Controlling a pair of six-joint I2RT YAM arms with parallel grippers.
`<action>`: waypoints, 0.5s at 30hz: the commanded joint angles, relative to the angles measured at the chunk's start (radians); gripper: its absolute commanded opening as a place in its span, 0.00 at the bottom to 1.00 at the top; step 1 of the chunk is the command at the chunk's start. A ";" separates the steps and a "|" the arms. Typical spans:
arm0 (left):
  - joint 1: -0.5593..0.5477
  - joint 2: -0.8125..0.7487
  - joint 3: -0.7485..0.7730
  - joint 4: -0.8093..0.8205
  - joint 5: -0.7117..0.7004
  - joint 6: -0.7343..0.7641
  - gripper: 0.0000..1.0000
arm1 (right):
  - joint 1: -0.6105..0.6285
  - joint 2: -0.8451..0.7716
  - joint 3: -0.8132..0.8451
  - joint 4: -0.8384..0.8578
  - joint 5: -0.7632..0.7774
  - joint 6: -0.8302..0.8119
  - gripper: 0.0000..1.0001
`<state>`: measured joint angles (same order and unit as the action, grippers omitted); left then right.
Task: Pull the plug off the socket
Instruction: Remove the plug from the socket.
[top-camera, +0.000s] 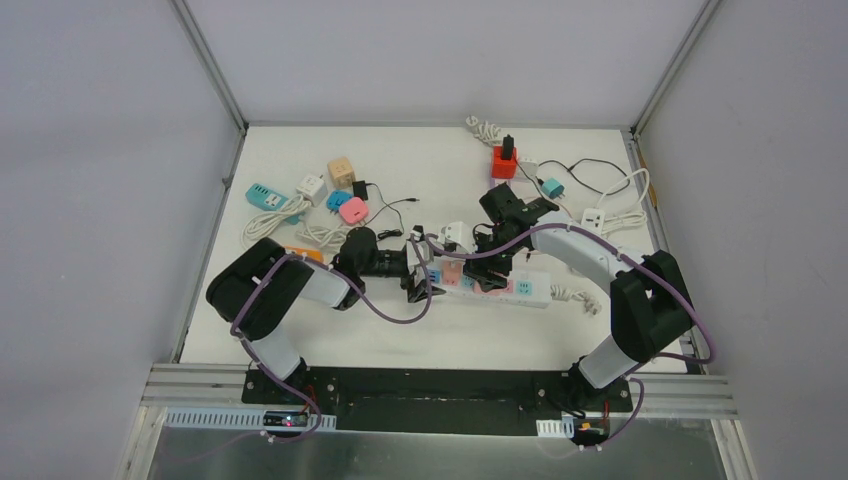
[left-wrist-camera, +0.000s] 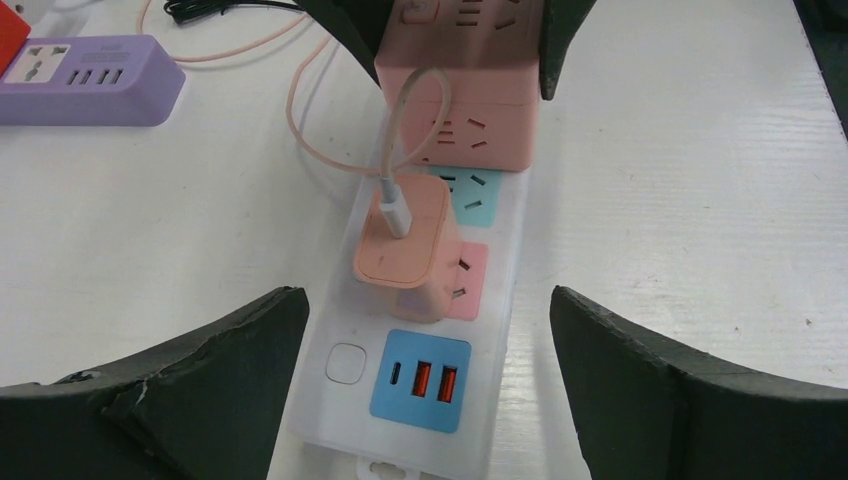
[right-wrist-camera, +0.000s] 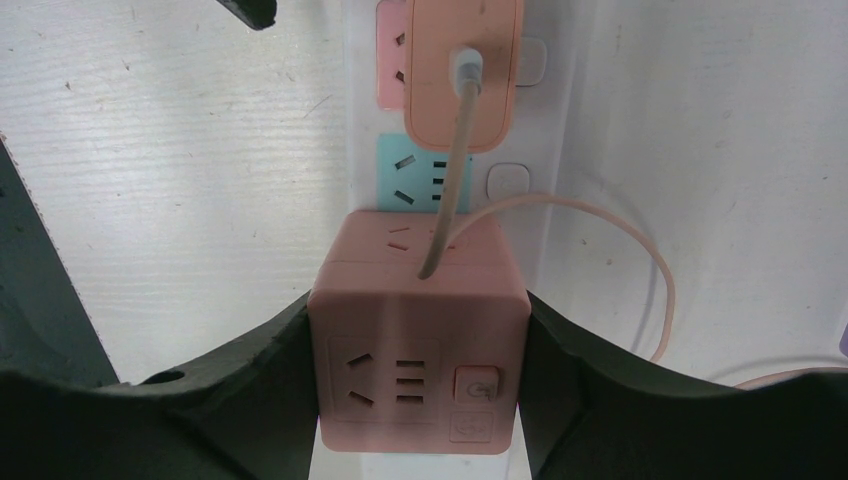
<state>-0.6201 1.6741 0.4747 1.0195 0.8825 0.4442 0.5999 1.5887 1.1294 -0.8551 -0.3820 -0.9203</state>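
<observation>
Left tool (left-wrist-camera: 425, 305) is wide, fingers (left-wrist-camera: 215, 350) either side of the strip (left-wrist-camera: 340, 410) at its USB end, touching nothing I can see. Between them and just ahead, the pink charger (left-wrist-camera: 402, 245) sits plugged into the strip's pink outlet. A cable (left-wrist-camera: 395, 120) leaves the charger's face and loops over the cube (left-wrist-camera: 470, 110) behind it. Right tool (right-wrist-camera: 420, 310) is clamped on that pink cube, one finger (right-wrist-camera: 250, 370) flat on each side. The cube sits on the strip, next to the blue outlet. Strip lies flat on the white surface (left-wrist-camera: 680, 200). Purple strip (left-wrist-camera: 85, 80) well apart, far left of the left wrist view.
</observation>
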 joint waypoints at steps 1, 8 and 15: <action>0.019 0.035 0.032 0.080 0.071 -0.022 0.94 | -0.004 -0.023 0.026 -0.042 -0.046 -0.008 0.00; 0.053 0.035 0.060 -0.076 0.062 0.040 0.94 | -0.003 -0.025 0.026 -0.045 -0.049 -0.013 0.00; 0.070 0.066 0.089 -0.078 0.139 -0.011 0.94 | -0.003 -0.030 0.026 -0.048 -0.051 -0.015 0.00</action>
<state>-0.5575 1.7298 0.5205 0.9504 0.9363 0.4450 0.5995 1.5887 1.1294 -0.8585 -0.3832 -0.9268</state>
